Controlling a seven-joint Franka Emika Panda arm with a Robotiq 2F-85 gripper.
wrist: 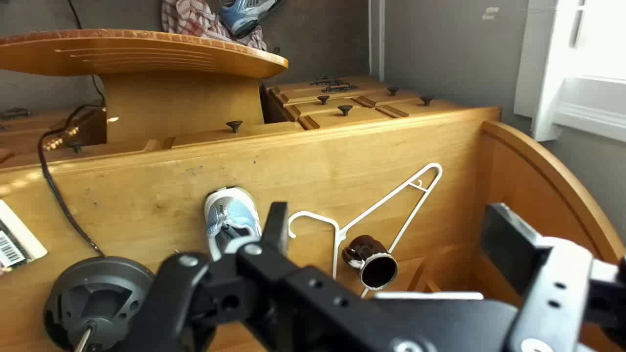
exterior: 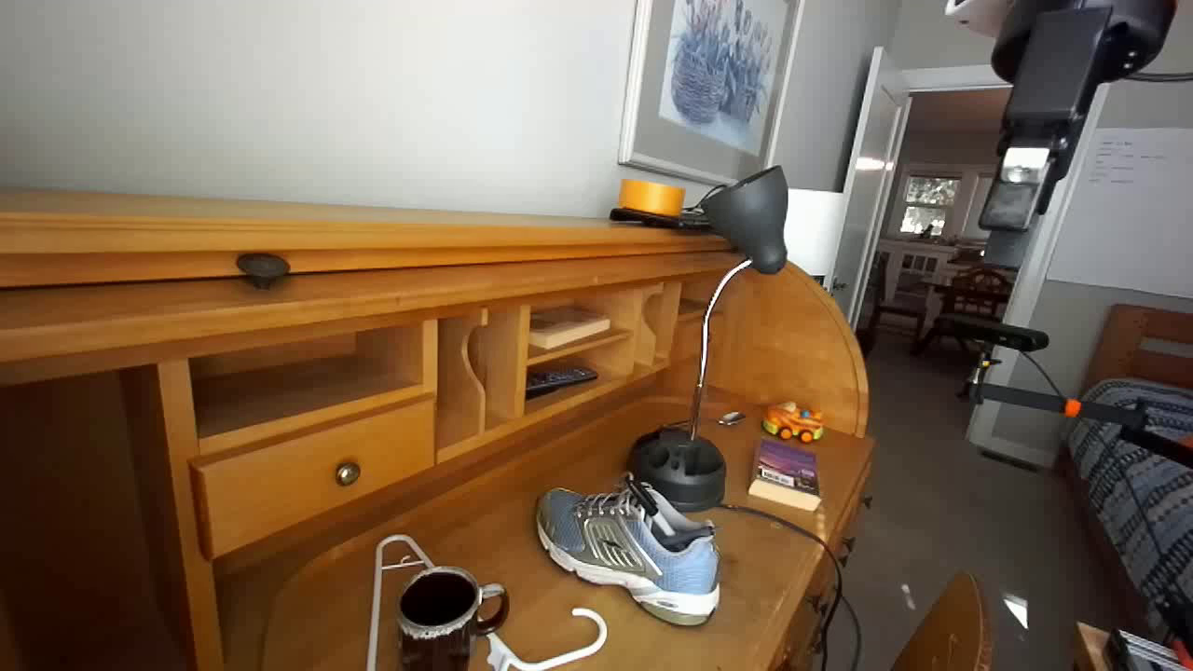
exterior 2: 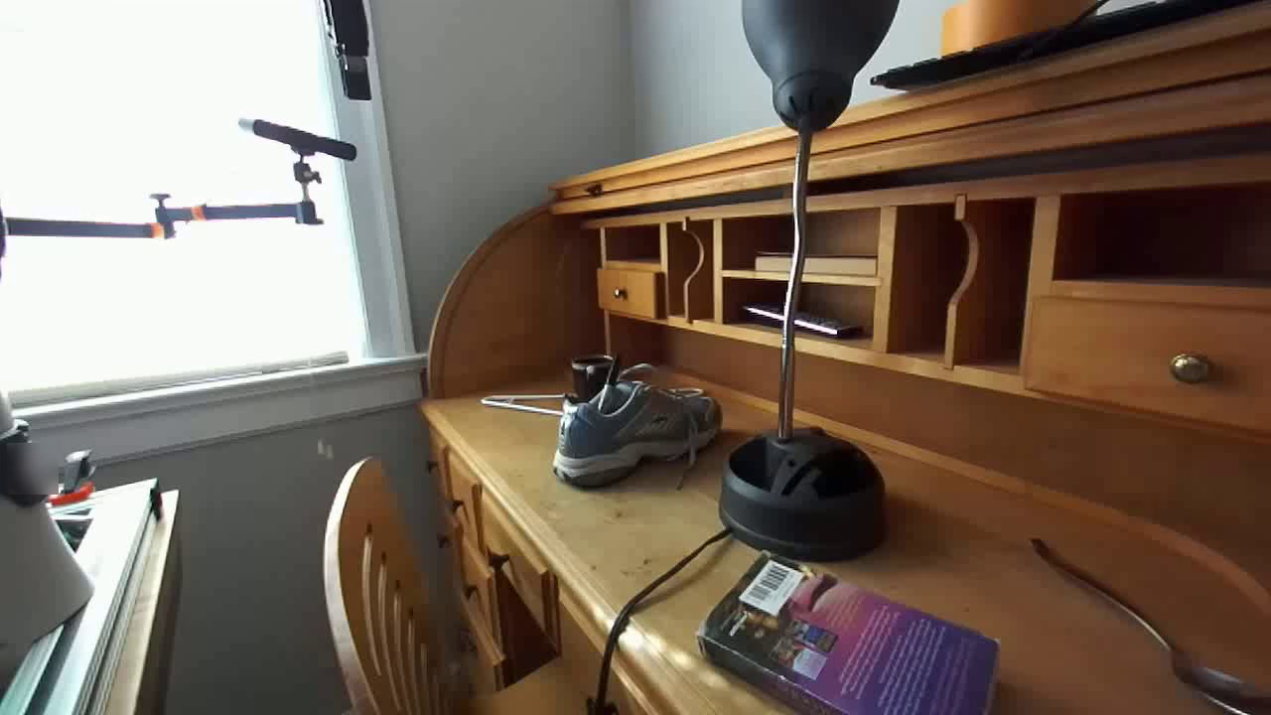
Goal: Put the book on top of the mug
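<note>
On the worktop (exterior 2: 606,536), near its front edge and just beside the lamp base (exterior 2: 794,521), the book (exterior 2: 849,641) lies flat, barcoded back cover uppermost, a stable lie that probably leaves the long sides as natural faces for a grip. The mug (wrist: 370,259), which is to bear the book, stands upright and well apart, toward the opposite end; its pale rim faces up and carries nothing, so the task is judged not yet begun. At its foot lies a white hanger (wrist: 341,235); whether the mug stands inside the outline or on a bar cannot be told, and a bar beneath might let it rock under load.

The end effector (wrist: 393,232) hangs high above the worktop, spread wide and gripping nothing; the mug appears in the gap in the wrist view but lies well below. The wide spread presumably serves to admit the book, the height to clear the lamp's stem (exterior 2: 796,258).

Between book and mug sit the lamp base and a grey-blue sneaker (exterior: 634,550), obstacles that would favour a high carry. A dark cord (exterior 2: 647,594) runs from the base past the book and over the front edge, where a low approach might snag it. Farther out, a toy car (exterior: 793,422) and a spoon (exterior: 732,418) have no evident part in the task.
</note>
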